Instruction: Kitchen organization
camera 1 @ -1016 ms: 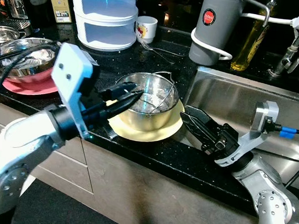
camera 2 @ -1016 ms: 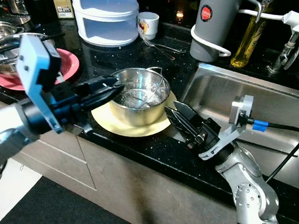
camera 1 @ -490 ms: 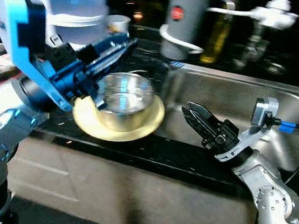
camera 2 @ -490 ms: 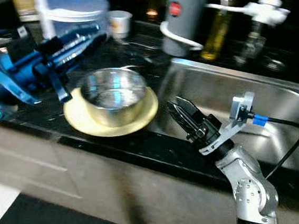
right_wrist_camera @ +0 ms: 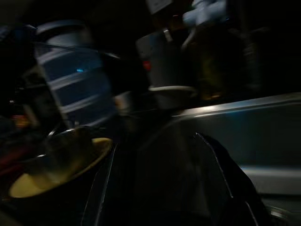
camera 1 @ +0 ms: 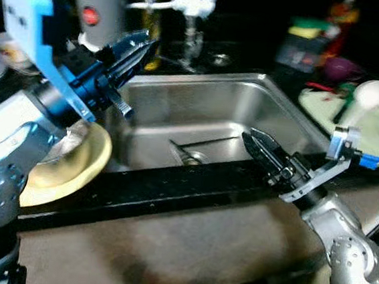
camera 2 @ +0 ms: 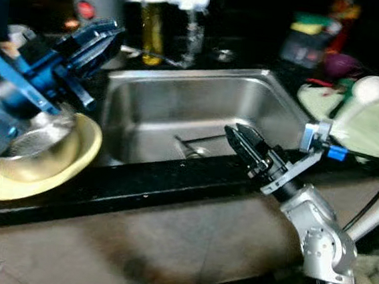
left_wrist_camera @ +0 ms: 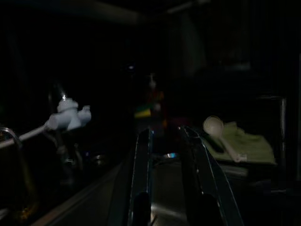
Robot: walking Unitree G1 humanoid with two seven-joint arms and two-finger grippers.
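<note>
Over the sink [camera 1: 206, 110] I hold both grippers empty: left gripper [camera 1: 139, 46] jaws narrowly parted, right gripper [camera 1: 257, 140] jaws parted wider; steel bowl [camera 2: 39, 137] sits on the yellow plate [camera 2: 74, 154].

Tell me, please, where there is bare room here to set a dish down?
The sink basin is bare except for a thin utensil by its drain. The counter beside it holds the plate and bowl; the far side holds a green cloth and ladle.

Both head views look forward and down from above the black counter [camera 1: 172, 187], sharing the stainless steel sink [camera 2: 179, 107]. The left wrist view faces the white plastic tap [left_wrist_camera: 68, 115]; the right wrist view faces the round yellow plate [right_wrist_camera: 56, 174].
</note>
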